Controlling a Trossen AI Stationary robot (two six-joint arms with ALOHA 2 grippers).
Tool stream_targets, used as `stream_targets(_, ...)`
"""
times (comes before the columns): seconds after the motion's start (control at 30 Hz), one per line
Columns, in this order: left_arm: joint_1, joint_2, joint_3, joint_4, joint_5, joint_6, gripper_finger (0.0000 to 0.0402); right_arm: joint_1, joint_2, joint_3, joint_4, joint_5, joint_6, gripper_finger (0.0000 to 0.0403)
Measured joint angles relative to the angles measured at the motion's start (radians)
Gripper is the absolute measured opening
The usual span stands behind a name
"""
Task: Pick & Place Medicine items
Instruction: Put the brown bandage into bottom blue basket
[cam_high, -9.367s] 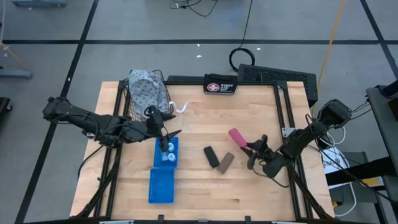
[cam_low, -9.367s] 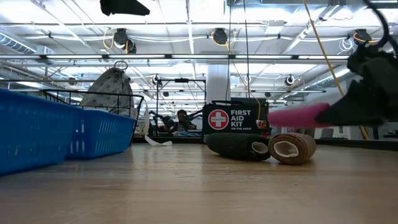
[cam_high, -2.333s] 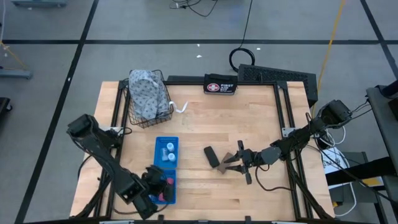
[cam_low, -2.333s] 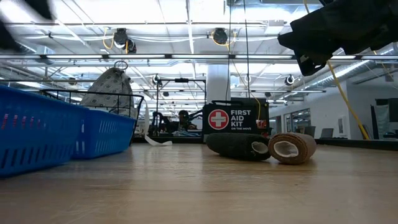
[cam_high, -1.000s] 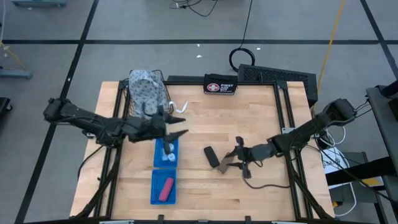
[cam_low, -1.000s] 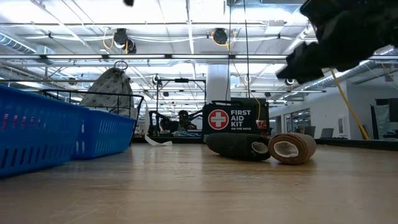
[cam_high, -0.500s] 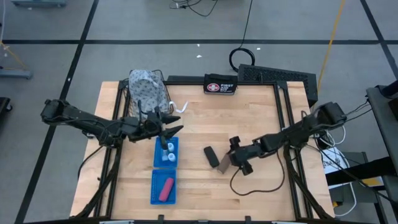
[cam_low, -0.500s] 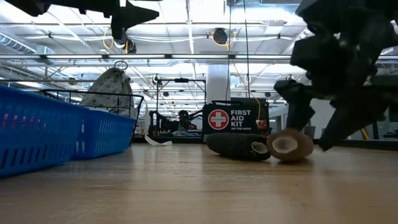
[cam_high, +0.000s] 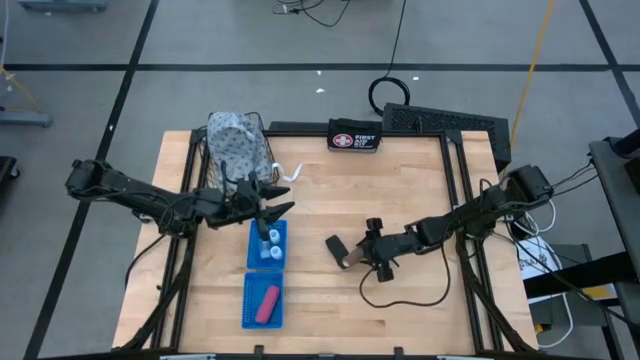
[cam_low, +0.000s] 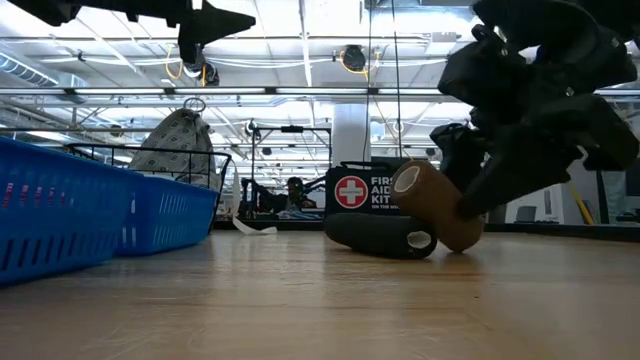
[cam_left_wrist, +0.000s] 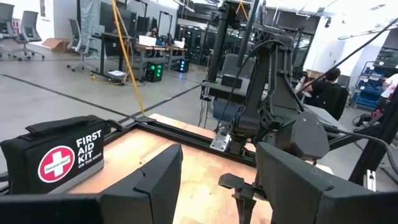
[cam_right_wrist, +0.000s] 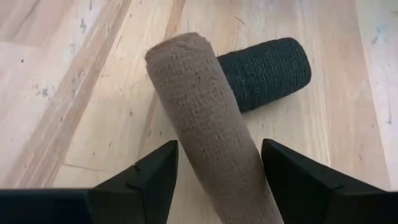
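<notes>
Gripping the brown roll (cam_low: 432, 205) is the step in hand. It lies between the fingers of the right gripper (cam_high: 372, 256), right of centre in the high view, tilted, its low end near the black roll (cam_high: 338, 251). It should be raised clear before being carried to the blue bins (cam_high: 262, 301). The left gripper (cam_high: 268, 209) hangs above the bins, fingers apart and holding nothing.

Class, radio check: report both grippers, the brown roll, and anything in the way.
Right gripper part open around brown roll, tilted, one end raised. Left gripper open above blue bin. Black roll touching the brown one.
</notes>
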Motion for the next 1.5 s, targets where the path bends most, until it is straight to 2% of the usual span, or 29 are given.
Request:
stream_targets(0.23,0.0,0.0,0.0,0.0,0.0,0.006,0.0214,0.0,0.0,-0.047,-0.006,0.001,-0.001,0.0208)
stream_targets(0.57,0.0,0.0,0.001,-0.001,0.0,0.009,0.0214,-0.022,-0.002,-0.095,-0.044,0.004,0.037,0.0215)
stream_targets(0.9,0.0,0.0,0.001,-0.003,-0.001,0.015,0.0214,-0.026,0.001,-0.098,0.033,0.008,0.221,0.02)
stream_targets(1.13,0.003,0.0,0.001,-0.003,-0.002,0.04,0.0214,-0.024,0.009,-0.098,0.06,0.132,0.325,0.02)
stream_targets(1.5,0.012,0.0,0.001,-0.005,-0.002,0.04,0.0214,-0.023,0.008,-0.098,0.067,0.162,0.413,0.0198)
